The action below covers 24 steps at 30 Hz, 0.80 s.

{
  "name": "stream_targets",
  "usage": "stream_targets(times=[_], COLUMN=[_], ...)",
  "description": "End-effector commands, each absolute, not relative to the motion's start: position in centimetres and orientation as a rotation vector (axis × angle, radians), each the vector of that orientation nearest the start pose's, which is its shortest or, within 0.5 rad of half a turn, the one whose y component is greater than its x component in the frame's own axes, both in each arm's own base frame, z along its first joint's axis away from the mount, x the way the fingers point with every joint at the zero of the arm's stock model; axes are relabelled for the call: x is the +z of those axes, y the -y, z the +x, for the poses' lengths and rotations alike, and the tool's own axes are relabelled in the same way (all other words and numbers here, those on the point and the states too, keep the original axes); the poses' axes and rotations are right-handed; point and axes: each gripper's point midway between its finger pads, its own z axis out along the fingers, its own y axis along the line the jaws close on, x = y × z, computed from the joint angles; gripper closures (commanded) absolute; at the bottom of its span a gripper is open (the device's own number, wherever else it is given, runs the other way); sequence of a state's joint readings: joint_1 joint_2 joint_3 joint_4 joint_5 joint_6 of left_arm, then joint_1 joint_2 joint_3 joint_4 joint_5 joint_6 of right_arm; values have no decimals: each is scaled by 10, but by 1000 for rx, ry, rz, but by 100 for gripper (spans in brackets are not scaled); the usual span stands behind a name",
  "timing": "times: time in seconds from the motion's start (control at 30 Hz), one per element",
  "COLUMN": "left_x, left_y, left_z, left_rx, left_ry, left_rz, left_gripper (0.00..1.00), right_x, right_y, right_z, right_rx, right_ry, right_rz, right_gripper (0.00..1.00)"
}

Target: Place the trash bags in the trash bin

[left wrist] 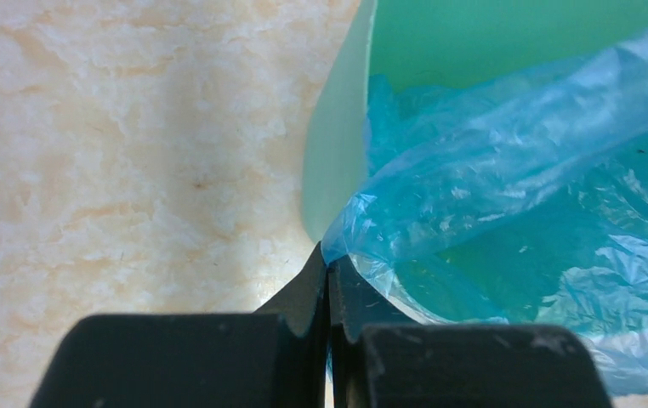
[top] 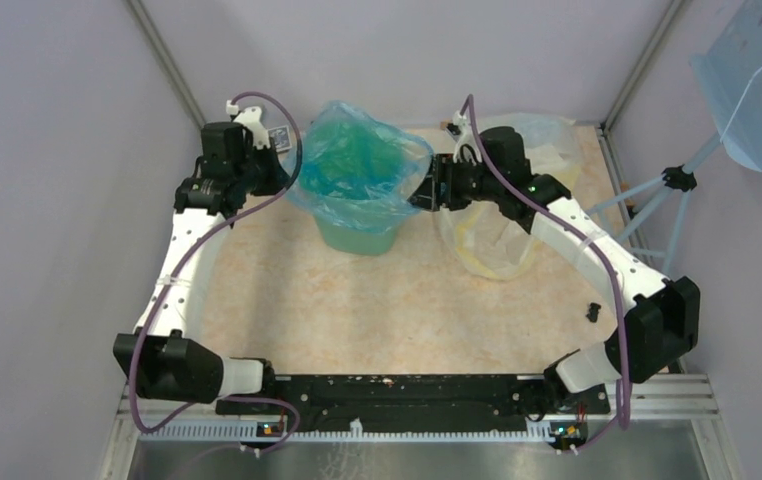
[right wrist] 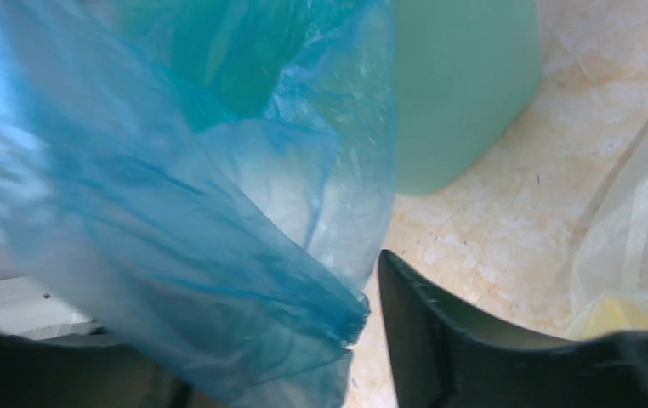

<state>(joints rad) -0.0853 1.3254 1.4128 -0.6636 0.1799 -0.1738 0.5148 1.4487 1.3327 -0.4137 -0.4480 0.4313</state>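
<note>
Black fingertips of my left gripper (left wrist: pixel 329 274) are pressed tight together in the left wrist view, pinching an edge of the thin, crinkly, translucent blue plastic bag (top: pixel 359 160) right at the rim of the mint-green, rounded-corner plastic waste bin (top: pixel 357 238). On the other side my right gripper (top: pixel 423 190) sits at the bag's right edge. Its wrist camera shows the jaws standing well apart: one black finger (right wrist: pixel 440 340) is bare, with a gap between it and the blue film, while the other is mostly hidden under a fold of the bag draped over it. I cannot tell whether that fold is merely resting there. From above, the blue bag sits in the mouth of the bin, its body sunk inside and its crumpled rim flaring out wide over the top on both sides. The bin stands upright toward the far end of the pale marbled tabletop (top: pixel 357 310), between my two wrists. Just to its right, beneath my right forearm, lies a larger clear plastic bag with a yellow band (top: pixel 497 245).
</note>
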Motion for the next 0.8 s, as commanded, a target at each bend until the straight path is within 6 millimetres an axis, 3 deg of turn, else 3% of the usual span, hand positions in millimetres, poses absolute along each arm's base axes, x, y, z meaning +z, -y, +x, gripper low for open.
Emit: stream_targets(times=[0.0,0.27,0.33,0.43,0.63,0.77], left_x=[295,266,260,255,259,259], left_y=[66,54,55,60,46,41], left_z=[385,398,403,410,426,434], left_rx=[-397,-405,-419,-454,-501,-516], left_ry=[-2067,-2046,-2044,-2038,-2005,-2008], left_rz=[-22,-112,-126,-130,-168,-184], left_gripper=[100,100,100,97,82,77], right_x=[301,288,283,278,280,284], right_y=[-290,-293,-291,-285,-282,-280], right_z=[317,337,347,366,399,413], right_rx=[1062,1033,1003,951,902,883], right_ry=[-2032,-2062,-2082,-2093,-2094,-2087], right_rz=[-408,-350,-319,-271,-267,-268], right_gripper=[49,79,82,85,82,71])
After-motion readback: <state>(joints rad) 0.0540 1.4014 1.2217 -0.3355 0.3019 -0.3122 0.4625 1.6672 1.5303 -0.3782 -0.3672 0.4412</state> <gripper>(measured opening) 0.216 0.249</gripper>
